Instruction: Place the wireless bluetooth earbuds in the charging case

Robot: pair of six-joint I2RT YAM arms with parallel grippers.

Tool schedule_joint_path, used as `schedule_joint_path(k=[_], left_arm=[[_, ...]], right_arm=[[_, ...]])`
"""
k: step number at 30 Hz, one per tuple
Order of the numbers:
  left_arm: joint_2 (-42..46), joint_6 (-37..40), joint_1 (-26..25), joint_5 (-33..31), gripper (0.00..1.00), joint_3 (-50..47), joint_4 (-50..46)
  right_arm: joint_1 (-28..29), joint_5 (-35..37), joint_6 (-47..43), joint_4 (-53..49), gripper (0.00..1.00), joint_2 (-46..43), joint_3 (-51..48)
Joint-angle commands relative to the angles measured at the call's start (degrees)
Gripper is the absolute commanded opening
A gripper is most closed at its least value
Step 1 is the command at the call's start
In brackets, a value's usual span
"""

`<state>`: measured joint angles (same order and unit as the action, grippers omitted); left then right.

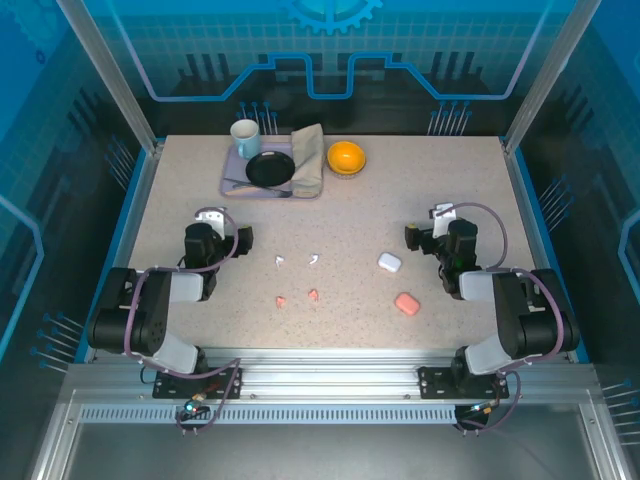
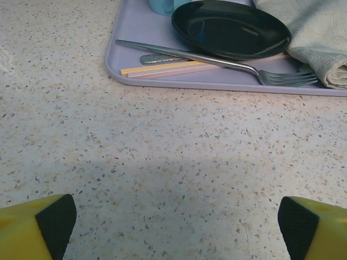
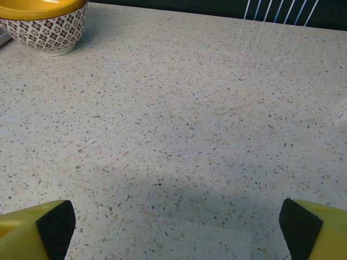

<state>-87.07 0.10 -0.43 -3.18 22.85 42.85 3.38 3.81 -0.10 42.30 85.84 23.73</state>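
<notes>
On the speckled worktop (image 1: 350, 215), the salmon-pink rounded plastic case (image 1: 407, 303) lies nearest, just in front of the white rounded plastic case (image 1: 389, 262). Left of the white case lie the two salmon-pink stemmed plastic earbuds (image 1: 313, 294), a little nearer, and the two white stemmed earbuds (image 1: 314, 259), level with it. All four are loose on the worktop. The left fingers (image 2: 54, 225), far left of the white case, are spread wide and empty. The right fingers (image 3: 303, 227), just right of it, are spread wide too. Far behind the case stand a lavender tray (image 1: 232, 182) and an orange bowl (image 1: 346, 157).
</notes>
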Motion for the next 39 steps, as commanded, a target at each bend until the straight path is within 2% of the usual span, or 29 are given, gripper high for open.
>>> schedule_joint_path(k=[1,27,29,31,32,34,37,39], left_arm=[[0.1,0.5,-0.4,-0.6,0.99,0.9,2.3],[0.1,-0.6,1.3,2.3,0.99,1.2,1.5],[0.5,-0.5,1.2,2.1,0.99,1.5,1.1],[3.1,-0.8,0.6,-0.5,0.99,4.8,-6.8],[4.0,-1.7,0.6,-2.0,0.99,8.1,-13.4],[5.1,-2.5,0.6,-4.1,0.99,12.2,-21.0],[7.3,-3.7,0.5,-4.8,0.99,15.3,-25.8],[8.7,-5.9,0.4,-4.7,0.99,18.5,-30.9]], right_arm=[[0.2,-0.5,-0.7,1.0,1.0,0.4,0.9],[-0.6,-1.8,-0.1,0.7,1.0,0.3,1.1],[-0.2,3.7,1.6,-4.6,1.0,-2.9,3.2],[-0.6,6.7,6.2,-22.3,1.0,-8.2,9.7],[-1.3,5.4,8.7,-30.9,1.0,-9.8,13.5],[-1.4,5.5,13.2,-42.0,1.0,-12.5,19.3],[-2.4,11.0,27.3,-56.6,1.0,-14.2,26.1],[-4.4,5.0,29.5,-62.8,1.0,-13.6,30.3]])
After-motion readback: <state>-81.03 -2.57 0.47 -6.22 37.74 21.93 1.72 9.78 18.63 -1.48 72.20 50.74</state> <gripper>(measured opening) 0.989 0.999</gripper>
